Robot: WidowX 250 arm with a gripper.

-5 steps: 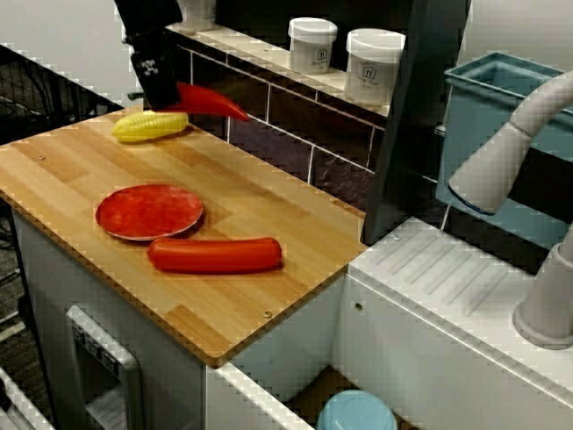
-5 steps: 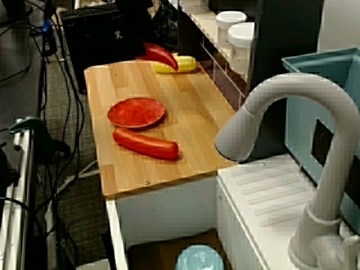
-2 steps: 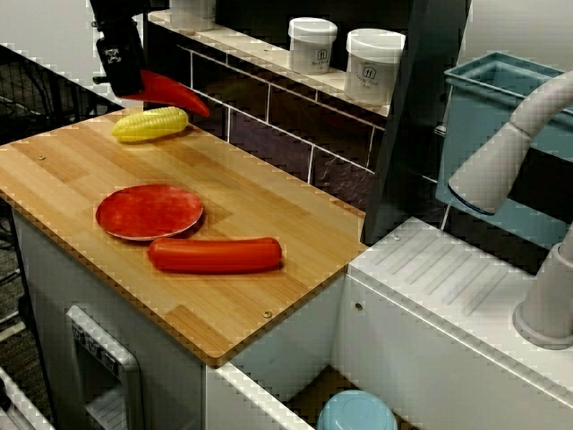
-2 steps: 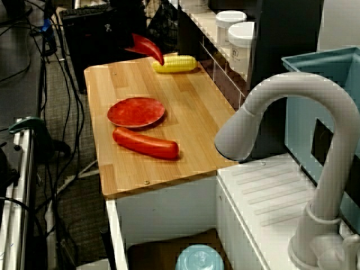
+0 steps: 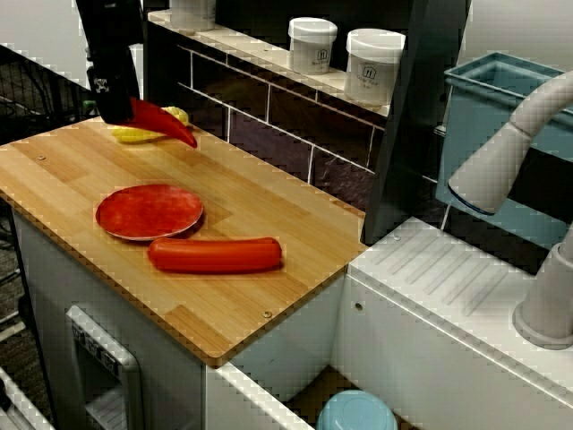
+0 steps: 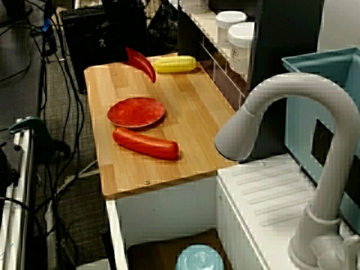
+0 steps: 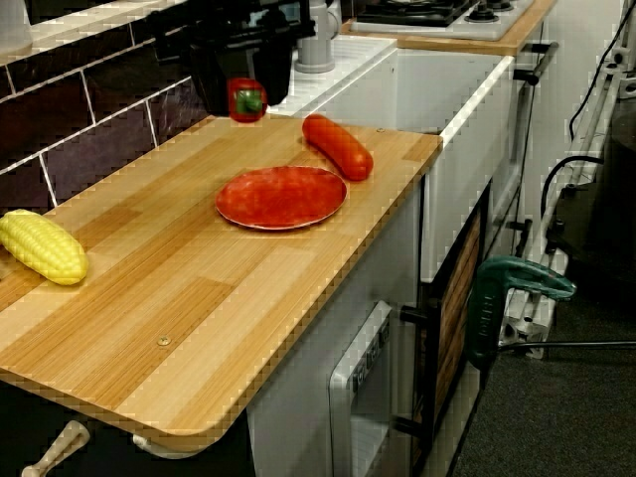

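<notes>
Holding a red chili pepper by its stalk end, the black tool is closed on it at the far left corner of the wooden surface. The pepper hangs tilted, with its pointed tip down toward the wood. I cannot tell if the tip touches the boards. A yellow corn cob lies just behind it, partly hidden in the view from the front and plain to see in the view from the sink side.

To my judgement the step in hand is the carrying of the pepper, low over the surface. Any lowering from this place calls for care, because the corn is so near and the tilted tip would meet the wood first.

The pepper looks smooth and glossy, curved like a horn, and in the low view along the surface a green stalk shows at its end. The corn is bumpy with rows of grains. A flat, round red plate and a thick red sausage with rounded ends lie nearer the middle, close together. The surface is of pale planks with visible grain.
</notes>
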